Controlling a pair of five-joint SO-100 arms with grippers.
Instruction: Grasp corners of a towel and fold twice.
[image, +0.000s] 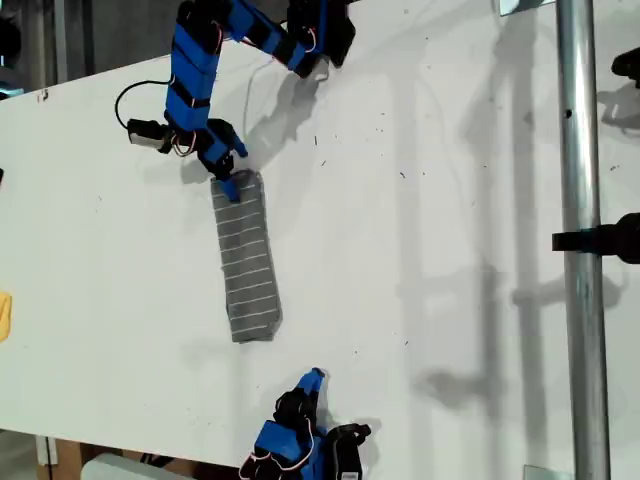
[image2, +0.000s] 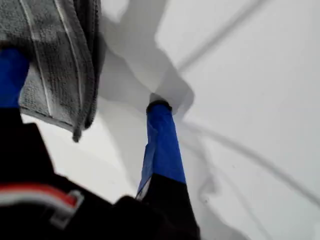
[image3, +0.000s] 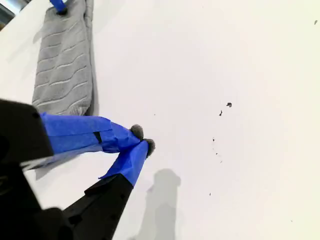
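The towel (image: 246, 258) lies as a long narrow strip on the white surface (image: 450, 200), left of centre in the exterior view, running from its far end by my first gripper (image: 226, 178) toward its near end, which stops well short of my second gripper (image: 312, 380). In the first wrist view my first gripper (image2: 85, 95) has its jaws spread wide, one blue tip over the towel (image2: 55, 60) at its far end and the other planted on the bare surface beside it; nothing is pinched. My second gripper (image3: 142, 140) has its jaws pressed together on nothing, apart from the near end of the towel (image3: 65, 70). From its narrow shape I judge the cloth already folded at least once. It looks soft, light and limp, stacked in layers, so it will sag and its layers may slide apart unless all are caught together. The corners (image: 262, 180) at the two short ends are the sensible places to pinch, down against the surface.
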